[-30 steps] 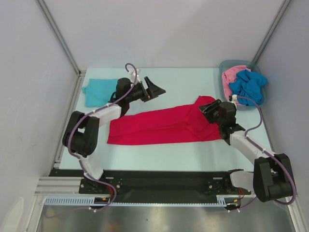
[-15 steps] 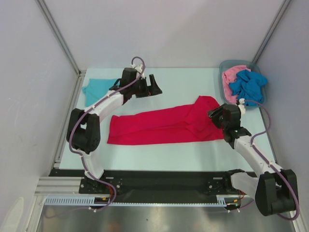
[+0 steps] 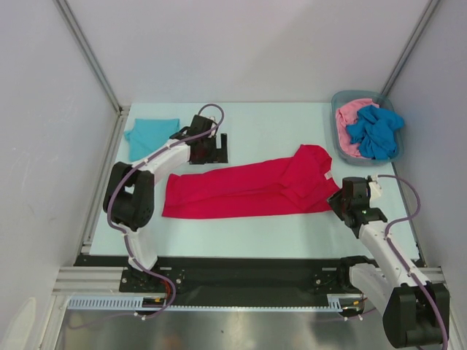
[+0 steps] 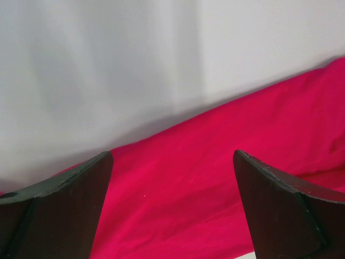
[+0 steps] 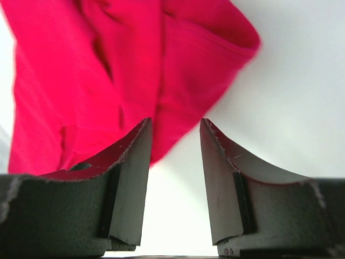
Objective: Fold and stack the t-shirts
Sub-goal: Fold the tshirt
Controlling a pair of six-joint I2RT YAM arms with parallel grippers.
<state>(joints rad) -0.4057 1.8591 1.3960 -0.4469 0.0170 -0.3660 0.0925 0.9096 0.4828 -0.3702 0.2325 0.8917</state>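
- A bright red cotton t-shirt (image 3: 248, 191) lies flat in a long, narrow band across the middle of the pale green surface (image 3: 255, 120), apparently already folded lengthwise
- The left tool (image 3: 209, 149) hovers just past the far edge of the red shirt, towards its left end; its jaws are spread fully apart and hold nothing
- The right tool (image 3: 341, 200) sits just off the red shirt's right end, where the cloth bunches; its jaws are partly apart with only bare surface between them
- A light teal t-shirt (image 3: 149, 137) lies folded well beyond the red shirt's far left corner
- A grey plastic bin (image 3: 357, 93) stands well beyond the red shirt's far right end, holding a crumpled pink t-shirt (image 3: 346, 117) and a deeper blue t-shirt (image 3: 376, 131)
- The red shirt looks light, soft and limp, so it will likely sag and drape when lifted rather than keep its shape
- Its stacked layers may slide apart, so a low pinch through all layers seems wise
- Good holds look to be the two corners of one short end, one per tool, so that end can be carried over the other
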